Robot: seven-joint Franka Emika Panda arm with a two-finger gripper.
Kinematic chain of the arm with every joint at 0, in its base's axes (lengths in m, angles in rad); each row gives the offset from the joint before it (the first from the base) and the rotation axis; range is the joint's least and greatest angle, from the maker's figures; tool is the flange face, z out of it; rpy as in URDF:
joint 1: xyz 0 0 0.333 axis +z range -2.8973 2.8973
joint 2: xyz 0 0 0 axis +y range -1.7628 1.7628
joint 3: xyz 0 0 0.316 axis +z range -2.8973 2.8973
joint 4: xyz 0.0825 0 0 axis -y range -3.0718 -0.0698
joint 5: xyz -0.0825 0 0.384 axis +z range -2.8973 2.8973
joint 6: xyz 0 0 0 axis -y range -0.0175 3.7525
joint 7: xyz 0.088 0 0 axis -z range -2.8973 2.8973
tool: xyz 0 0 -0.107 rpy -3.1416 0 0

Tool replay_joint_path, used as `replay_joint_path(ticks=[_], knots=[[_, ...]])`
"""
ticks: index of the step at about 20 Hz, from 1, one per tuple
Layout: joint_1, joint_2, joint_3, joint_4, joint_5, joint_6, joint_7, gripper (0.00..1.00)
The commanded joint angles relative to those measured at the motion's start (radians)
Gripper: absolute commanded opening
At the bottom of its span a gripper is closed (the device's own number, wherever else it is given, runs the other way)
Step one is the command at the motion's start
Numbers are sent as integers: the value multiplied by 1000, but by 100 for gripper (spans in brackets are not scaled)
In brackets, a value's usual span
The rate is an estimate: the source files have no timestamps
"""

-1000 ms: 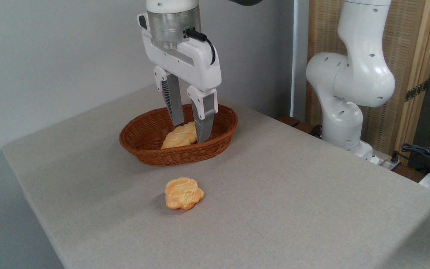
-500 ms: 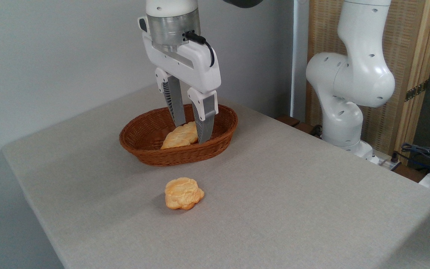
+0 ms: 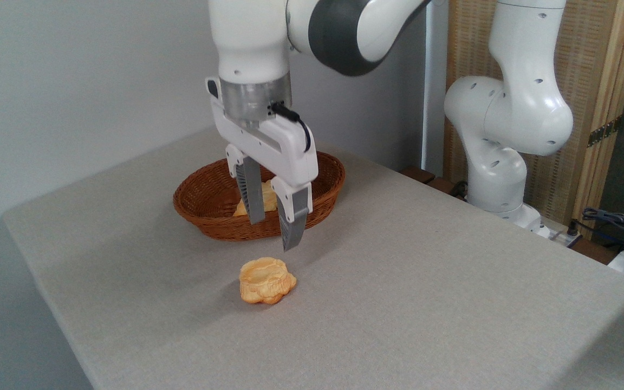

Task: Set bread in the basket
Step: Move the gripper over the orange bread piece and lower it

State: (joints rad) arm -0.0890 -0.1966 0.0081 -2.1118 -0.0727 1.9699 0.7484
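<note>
Bare table (image 3: 426, 281) lies on every side of the round bun (image 3: 266, 280), so nothing blocks the way down to it. Behind the bun, the basket (image 3: 203, 216) rim stands as a low wall; the open gripper (image 3: 273, 233) hangs between them, above the bun.

Robot lab, grey table (image 3: 398, 281), white arm base (image 3: 501, 162), loose cables (image 3: 615, 222)

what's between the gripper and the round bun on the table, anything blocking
Nothing visible. The open gripper hangs empty above the round bun, with only bare table around it. The basket sits behind, holding the braided loaf.
</note>
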Motion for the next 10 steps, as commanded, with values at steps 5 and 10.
replay_joint_path(ticks=[5,10], knots=[[-8,66,7,-39,13,145,22,100],[-9,98,7,-39,14,156,35,100]])
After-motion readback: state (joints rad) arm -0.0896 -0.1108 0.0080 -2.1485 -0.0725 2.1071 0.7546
